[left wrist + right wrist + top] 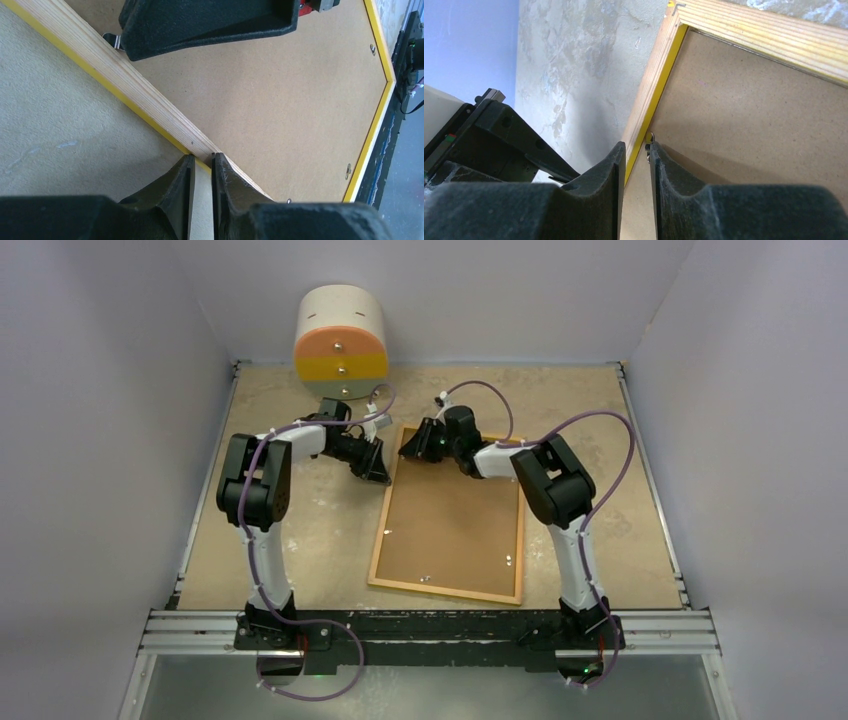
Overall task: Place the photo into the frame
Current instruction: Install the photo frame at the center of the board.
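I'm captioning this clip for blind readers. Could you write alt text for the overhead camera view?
A wooden picture frame lies face down on a beige table, with a brown backing sheet inside it. The left gripper is at its left rail, and the right gripper is at its far left corner.

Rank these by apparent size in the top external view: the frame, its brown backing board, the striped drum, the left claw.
Largest to smallest:
1. frame
2. backing board, slightly smaller, sitting inside the frame
3. drum
4. left claw
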`<action>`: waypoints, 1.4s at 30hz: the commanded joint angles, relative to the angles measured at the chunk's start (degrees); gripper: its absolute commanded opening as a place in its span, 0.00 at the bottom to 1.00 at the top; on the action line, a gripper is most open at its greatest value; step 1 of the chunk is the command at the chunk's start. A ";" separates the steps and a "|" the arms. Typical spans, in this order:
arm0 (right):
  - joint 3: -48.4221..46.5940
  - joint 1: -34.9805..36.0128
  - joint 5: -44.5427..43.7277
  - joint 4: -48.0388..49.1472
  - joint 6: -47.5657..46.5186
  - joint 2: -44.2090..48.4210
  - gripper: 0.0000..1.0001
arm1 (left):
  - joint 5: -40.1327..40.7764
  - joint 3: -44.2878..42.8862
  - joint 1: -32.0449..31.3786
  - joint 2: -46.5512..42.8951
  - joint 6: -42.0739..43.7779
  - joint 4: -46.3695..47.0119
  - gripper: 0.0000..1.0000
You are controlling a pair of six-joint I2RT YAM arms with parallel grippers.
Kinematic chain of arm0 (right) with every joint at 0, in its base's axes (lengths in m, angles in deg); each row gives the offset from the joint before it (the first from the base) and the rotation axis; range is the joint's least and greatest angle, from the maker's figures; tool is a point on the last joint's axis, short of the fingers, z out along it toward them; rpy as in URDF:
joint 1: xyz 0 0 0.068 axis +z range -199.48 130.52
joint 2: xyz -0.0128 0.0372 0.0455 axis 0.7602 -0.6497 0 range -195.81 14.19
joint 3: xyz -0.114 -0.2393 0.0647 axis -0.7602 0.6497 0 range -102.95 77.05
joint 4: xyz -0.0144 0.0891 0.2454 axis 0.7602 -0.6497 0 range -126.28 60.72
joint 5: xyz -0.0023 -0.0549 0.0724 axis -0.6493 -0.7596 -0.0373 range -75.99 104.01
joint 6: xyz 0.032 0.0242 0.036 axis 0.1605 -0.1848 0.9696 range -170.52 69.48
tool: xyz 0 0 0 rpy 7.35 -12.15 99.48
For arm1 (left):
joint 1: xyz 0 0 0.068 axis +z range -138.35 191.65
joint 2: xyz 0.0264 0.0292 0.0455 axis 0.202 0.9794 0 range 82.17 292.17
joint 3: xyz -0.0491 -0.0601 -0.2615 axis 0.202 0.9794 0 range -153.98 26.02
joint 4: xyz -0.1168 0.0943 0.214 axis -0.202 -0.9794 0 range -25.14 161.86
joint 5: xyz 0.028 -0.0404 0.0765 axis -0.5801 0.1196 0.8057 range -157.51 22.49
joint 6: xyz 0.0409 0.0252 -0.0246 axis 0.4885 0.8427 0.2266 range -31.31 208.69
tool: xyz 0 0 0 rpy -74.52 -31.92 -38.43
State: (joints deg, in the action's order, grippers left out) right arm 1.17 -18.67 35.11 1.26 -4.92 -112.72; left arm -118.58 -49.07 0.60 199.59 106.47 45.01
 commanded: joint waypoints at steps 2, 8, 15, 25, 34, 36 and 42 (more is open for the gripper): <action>-2.81 0.49 5.52 0.57 0.56 -2.07 0.26 | 3.09 1.86 -0.11 0.39 3.74 -0.99 0.18; -4.20 0.39 8.59 0.03 1.22 -3.47 0.24 | 3.15 1.77 -0.12 0.26 4.10 -1.36 0.18; -5.92 0.39 10.93 -1.82 0.61 -3.90 0.23 | 3.17 1.53 -0.11 0.35 4.48 -1.78 0.17; -7.16 -1.74 5.67 -7.22 -3.65 1.67 0.40 | 3.45 1.35 -0.12 -0.04 4.80 -2.48 0.17; 5.19 -9.38 -6.37 -13.84 -4.03 14.85 0.55 | 4.23 1.44 -0.12 -0.36 5.72 -2.93 0.16; 8.02 -10.85 -8.45 -14.73 -4.24 16.40 0.52 | 4.19 1.51 -0.11 -0.39 5.87 -3.03 0.16; 12.09 -12.50 -10.47 -14.57 -3.86 16.97 0.46 | 3.97 2.02 -0.13 -0.83 6.19 -2.94 0.14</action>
State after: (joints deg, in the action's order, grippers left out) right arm 11.36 -31.90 27.42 -10.85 -8.15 -95.98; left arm -118.88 -49.07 0.73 199.27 109.20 43.90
